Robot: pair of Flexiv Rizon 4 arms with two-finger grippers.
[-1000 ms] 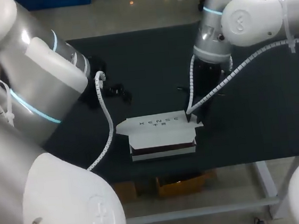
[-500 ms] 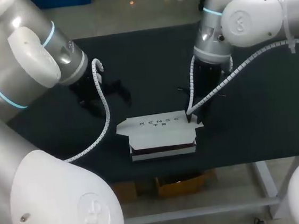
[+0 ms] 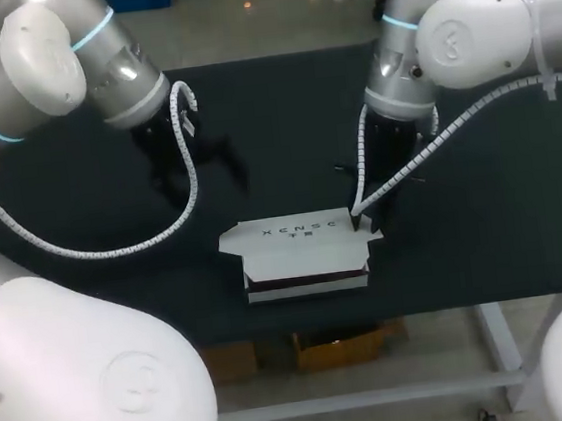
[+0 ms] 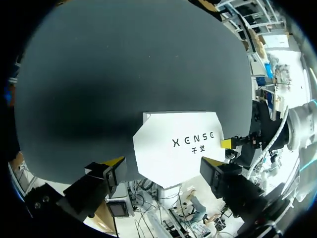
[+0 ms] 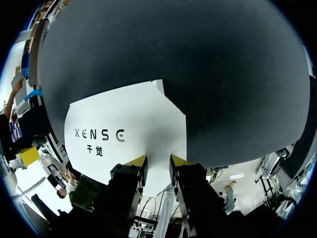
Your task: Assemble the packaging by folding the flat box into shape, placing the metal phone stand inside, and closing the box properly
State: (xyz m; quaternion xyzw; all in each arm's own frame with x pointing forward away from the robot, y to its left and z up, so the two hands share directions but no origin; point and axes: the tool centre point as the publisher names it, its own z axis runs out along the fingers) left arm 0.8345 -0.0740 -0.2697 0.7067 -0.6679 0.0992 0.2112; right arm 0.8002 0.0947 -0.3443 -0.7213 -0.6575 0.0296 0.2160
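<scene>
Box (image 3: pixel 301 254) sits at the tabletop's (image 3: pixel 476 150) near edge in the head view, my right claw (image 3: pixel 368 221) at its end flap (image 3: pixel 373 239), steadying it, I judge. Left wrist view: my left claw (image 4: pixel 163 162) hangs spread above the box. Right wrist view: the right claw stands part open at that flap.

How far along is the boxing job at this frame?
Done: box folded into shape, lid lying over it. In hand: nothing; right gripper rests at the lid's end flap, jaws part open; left gripper hangs open, clear of it. Left: tucking the lid shut. No stand in view, so whether it's inside is unclear.
</scene>
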